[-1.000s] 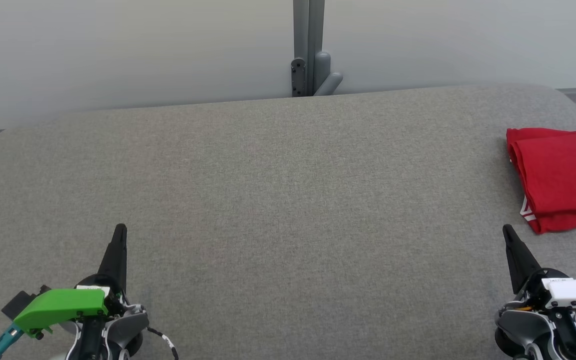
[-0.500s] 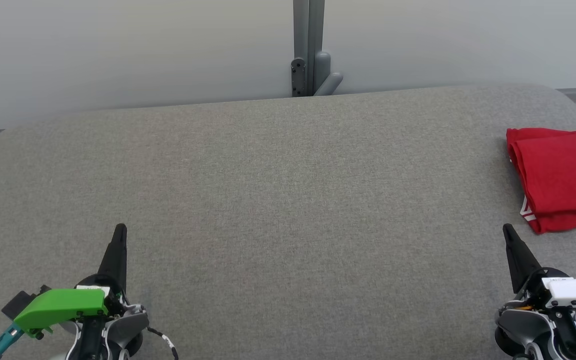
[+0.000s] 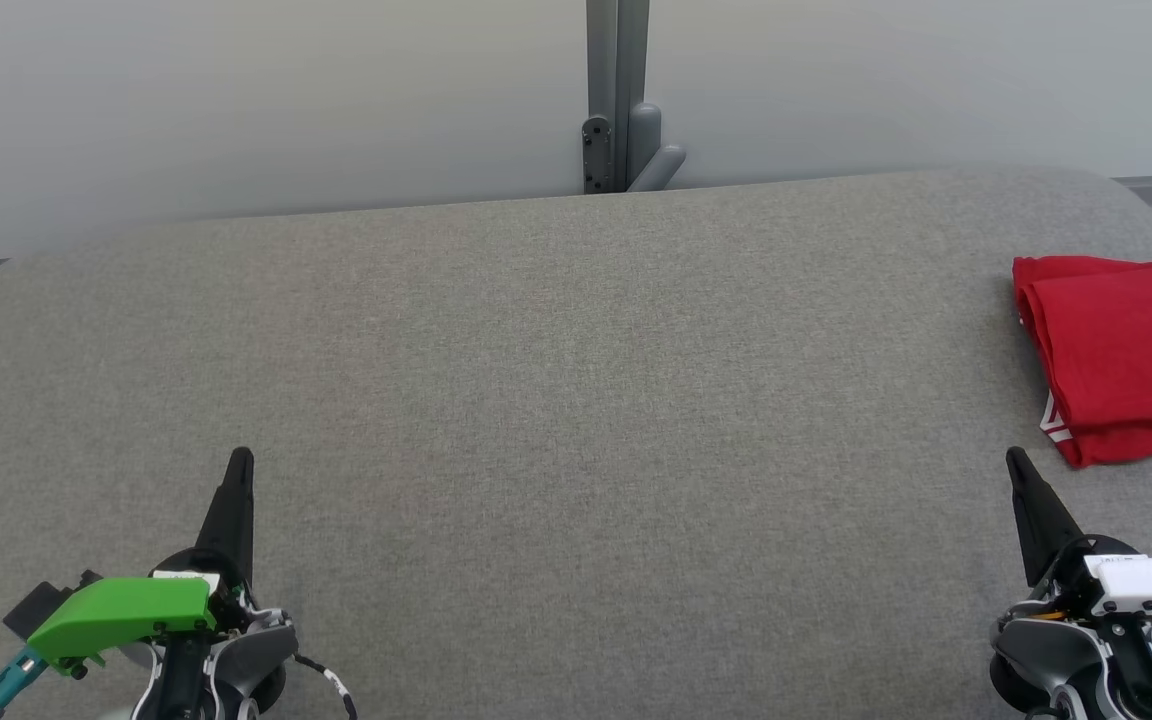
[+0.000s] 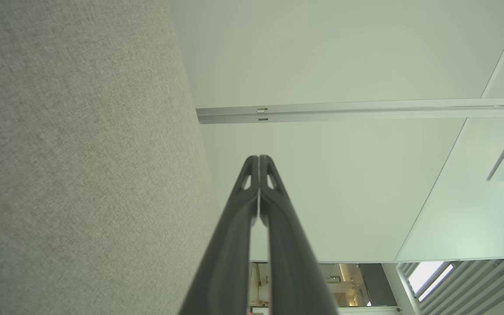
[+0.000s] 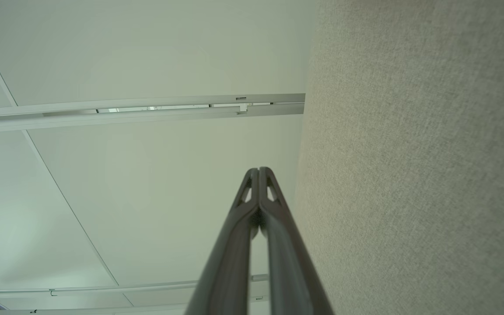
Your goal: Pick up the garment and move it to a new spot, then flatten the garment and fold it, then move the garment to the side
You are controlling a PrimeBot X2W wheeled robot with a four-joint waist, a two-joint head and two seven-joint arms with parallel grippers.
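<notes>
garment (image 3: 1126, 355) folded, just beyond right gripper (image 3: 1014, 462) | both grippers together, empty

Head view looks down across the tabletop (image 3: 576, 400) to the wall (image 3: 236, 100). Wrist views, tipped sideways, sight along left gripper (image 4: 259, 158) and right gripper (image 5: 259, 169), close beside that tabletop, wall ahead.

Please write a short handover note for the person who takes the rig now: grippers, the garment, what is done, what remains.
Left gripper: shut, empty, at the near left of the grey table.
Right gripper: shut, empty, near right.
Red garment: folded, lying at the table's right side, partly past the picture edge.
Done: folding and moving aside, it seems.
Left: probably nothing.
</notes>
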